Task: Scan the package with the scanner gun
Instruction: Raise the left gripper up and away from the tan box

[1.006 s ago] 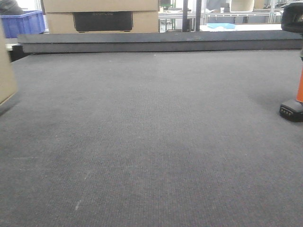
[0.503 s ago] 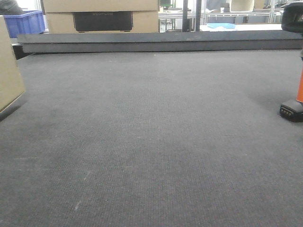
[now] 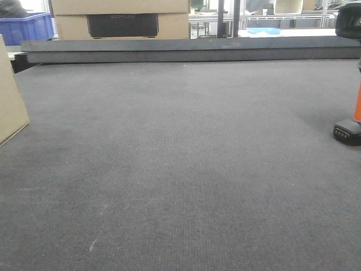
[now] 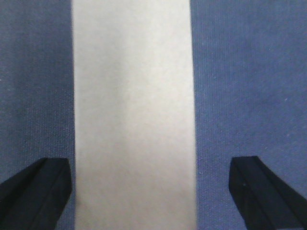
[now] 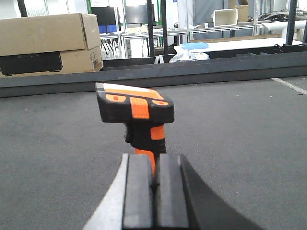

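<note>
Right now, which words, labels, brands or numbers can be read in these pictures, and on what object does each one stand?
Black panel of the brown cardboard box: embossed lettering, too faint to read.
Orange and black scanner gun: no text visible.
Plain beige cardboard package: no label or print on the face shown.
Nothing else carries legible text.

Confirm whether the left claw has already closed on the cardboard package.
No: in the left wrist view the left claw is open, its fingers standing clear on either side of the cardboard package.
</note>
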Robot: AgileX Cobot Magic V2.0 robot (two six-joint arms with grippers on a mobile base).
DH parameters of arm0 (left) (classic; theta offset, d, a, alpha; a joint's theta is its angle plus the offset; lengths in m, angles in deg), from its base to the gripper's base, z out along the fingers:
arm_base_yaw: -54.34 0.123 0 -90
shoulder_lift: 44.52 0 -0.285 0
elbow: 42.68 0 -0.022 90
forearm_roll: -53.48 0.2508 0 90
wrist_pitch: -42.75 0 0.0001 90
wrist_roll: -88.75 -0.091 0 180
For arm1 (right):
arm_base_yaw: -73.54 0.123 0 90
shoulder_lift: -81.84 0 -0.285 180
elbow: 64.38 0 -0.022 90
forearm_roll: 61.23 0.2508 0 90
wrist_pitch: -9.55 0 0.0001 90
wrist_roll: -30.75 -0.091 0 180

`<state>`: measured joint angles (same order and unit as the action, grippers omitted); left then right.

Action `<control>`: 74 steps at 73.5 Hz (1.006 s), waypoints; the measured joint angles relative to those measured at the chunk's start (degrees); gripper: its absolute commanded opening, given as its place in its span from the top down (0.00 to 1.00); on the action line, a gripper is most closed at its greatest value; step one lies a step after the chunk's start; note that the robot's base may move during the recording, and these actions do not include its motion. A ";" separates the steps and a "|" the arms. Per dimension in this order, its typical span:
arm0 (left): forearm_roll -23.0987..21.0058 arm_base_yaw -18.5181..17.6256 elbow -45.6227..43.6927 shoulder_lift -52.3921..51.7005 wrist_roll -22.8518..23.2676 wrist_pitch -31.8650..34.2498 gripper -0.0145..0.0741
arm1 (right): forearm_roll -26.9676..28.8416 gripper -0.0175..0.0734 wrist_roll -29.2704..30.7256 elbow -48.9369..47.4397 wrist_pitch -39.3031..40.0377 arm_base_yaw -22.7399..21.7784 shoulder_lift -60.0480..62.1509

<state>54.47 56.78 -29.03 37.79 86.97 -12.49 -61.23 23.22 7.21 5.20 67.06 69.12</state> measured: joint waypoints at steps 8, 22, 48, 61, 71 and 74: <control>1.73 0.00 0.00 -3.71 2.10 0.00 0.19 | 0.00 0.99 0.00 0.00 0.00 0.00 0.00; 3.21 0.00 -0.11 -12.06 4.15 0.00 0.20 | 0.00 0.99 0.00 0.00 0.00 0.00 0.00; 3.80 0.00 11.47 -29.71 4.54 9.17 0.95 | 0.00 0.99 0.00 0.00 0.00 0.00 0.00; 3.83 0.00 22.28 -38.55 4.63 21.50 0.96 | 0.00 0.99 0.00 0.00 0.00 0.00 0.00; 4.78 0.00 25.14 -41.19 4.73 22.40 0.96 | 0.00 0.99 0.00 -1.16 -1.18 0.00 0.00; 4.78 0.00 25.26 -41.52 4.73 22.40 0.96 | 0.00 0.99 0.00 -1.92 -1.97 0.00 0.00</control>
<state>59.25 56.78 -3.78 -3.73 91.71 9.91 -61.23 23.22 5.29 3.23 67.06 69.12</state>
